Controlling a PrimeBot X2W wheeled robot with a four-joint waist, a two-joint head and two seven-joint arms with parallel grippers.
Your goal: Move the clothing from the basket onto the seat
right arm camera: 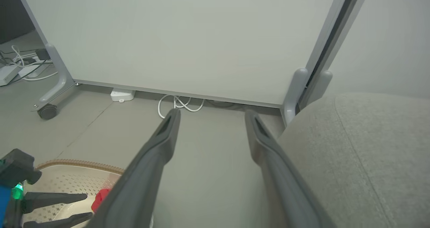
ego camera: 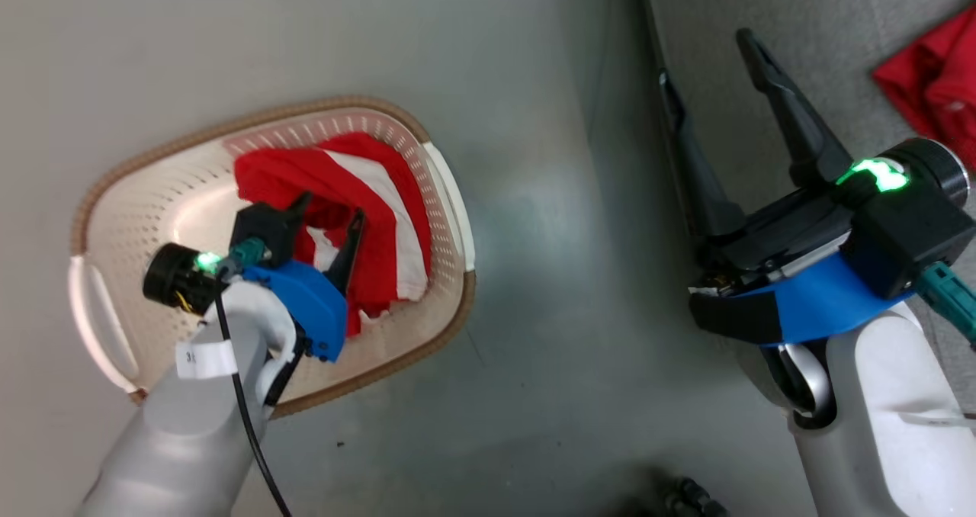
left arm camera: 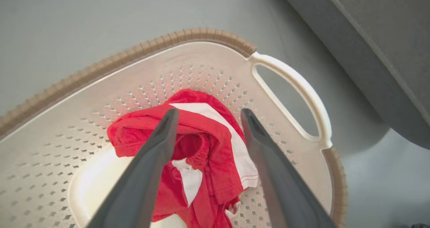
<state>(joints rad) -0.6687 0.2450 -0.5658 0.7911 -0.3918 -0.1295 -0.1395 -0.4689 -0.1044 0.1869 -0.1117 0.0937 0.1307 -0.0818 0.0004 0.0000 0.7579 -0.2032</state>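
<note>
A white tag (ego camera: 204, 359) on the left forearm carries print too small to read. The left gripper (ego camera: 332, 206) hangs inside the basket (ego camera: 252, 122), a cream perforated plastic tub with a brown woven-look rim. Its jaws are wide apart astride a crumpled red garment (ego camera: 374, 197) with white stripes, gripping nothing. The right gripper (ego camera: 703, 56), equally spread and empty, hovers at the edge of the seat (ego camera: 823, 14), a grey woven cushion on which a second red garment (ego camera: 934, 75) lies.
</note>
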